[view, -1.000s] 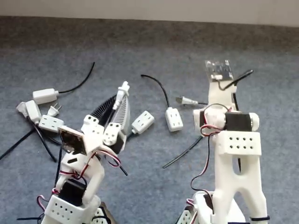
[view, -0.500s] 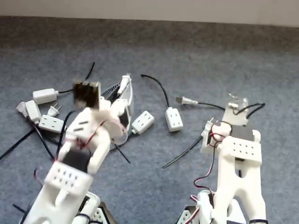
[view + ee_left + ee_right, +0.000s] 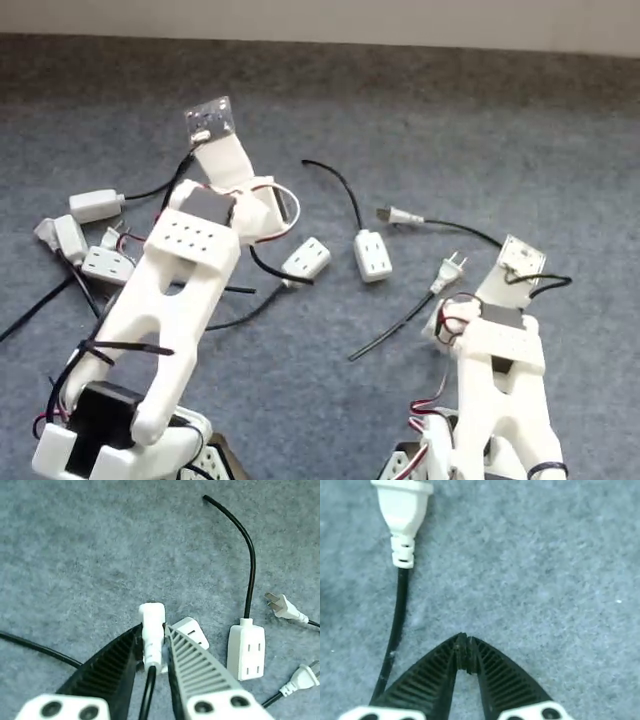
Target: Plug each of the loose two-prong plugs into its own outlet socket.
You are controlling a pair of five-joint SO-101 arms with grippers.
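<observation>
Grey carpet covers the desk point(image 3: 420, 110). Note: my left fingers point(image 3: 134, 639), one black, one grey, are clamped on a white two-prong plug point(image 3: 151, 622) with a black cord; its prongs I cannot make out. Just beside it lies a small white socket block point(image 3: 194, 629). Near that, apart, sits a white socket block point(image 3: 246, 651) with two outlets showing, then a loose white plug with bare prongs point(image 3: 281, 606). Also noted: my right fingers point(image 3: 459, 652) are pressed tip to tip, holding nothing. Near them lies a white plug on a black lead point(image 3: 401, 507), untouched. Far left: a cluster of white blocks and plugs point(image 3: 108, 265).
</observation>
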